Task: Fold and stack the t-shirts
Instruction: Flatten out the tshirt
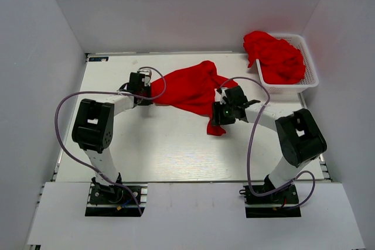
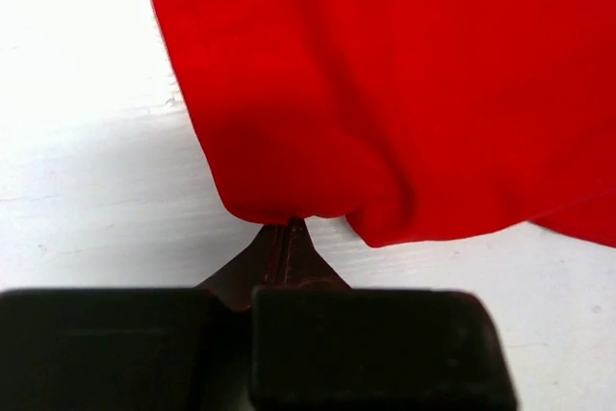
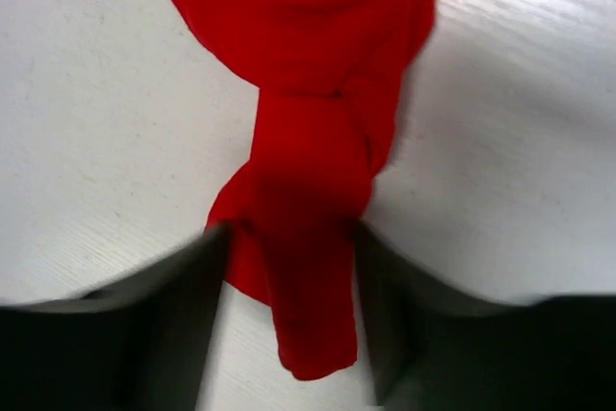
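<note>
One red t-shirt lies crumpled on the white table, its tail trailing toward the near right. My left gripper is at its left edge. In the left wrist view the fingers are pressed together, and the left gripper pinches the hem of the t-shirt. My right gripper is over the tail. In the right wrist view the right gripper stands open, its fingers straddling a bunched strip of the t-shirt. More red t-shirts are heaped in the basket.
A white lattice basket stands at the table's back right corner. White walls close in the back and both sides. Purple cables loop from each arm over the table.
</note>
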Action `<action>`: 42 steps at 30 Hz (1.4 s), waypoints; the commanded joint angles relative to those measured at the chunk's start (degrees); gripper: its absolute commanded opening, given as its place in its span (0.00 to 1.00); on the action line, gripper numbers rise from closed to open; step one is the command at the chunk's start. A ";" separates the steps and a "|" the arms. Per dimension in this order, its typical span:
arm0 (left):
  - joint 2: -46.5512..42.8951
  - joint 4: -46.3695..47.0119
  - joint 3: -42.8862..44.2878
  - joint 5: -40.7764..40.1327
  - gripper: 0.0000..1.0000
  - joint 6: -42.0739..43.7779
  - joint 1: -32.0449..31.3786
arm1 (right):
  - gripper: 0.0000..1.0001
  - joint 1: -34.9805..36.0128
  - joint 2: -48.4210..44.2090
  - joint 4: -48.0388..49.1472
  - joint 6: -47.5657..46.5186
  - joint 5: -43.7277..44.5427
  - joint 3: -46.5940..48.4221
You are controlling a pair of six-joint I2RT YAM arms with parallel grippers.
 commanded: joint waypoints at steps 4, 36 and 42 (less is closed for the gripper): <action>-3.73 3.83 2.40 4.25 0.00 1.55 -0.19 | 0.00 0.59 0.19 -0.84 -3.99 -1.97 4.56; -51.44 -4.59 26.30 7.49 0.00 -2.32 -0.19 | 0.00 0.24 -42.97 -0.05 -23.16 16.15 42.95; -55.49 -7.50 32.02 11.62 0.00 -1.62 0.34 | 0.00 0.24 -44.99 -1.99 -24.82 8.78 52.53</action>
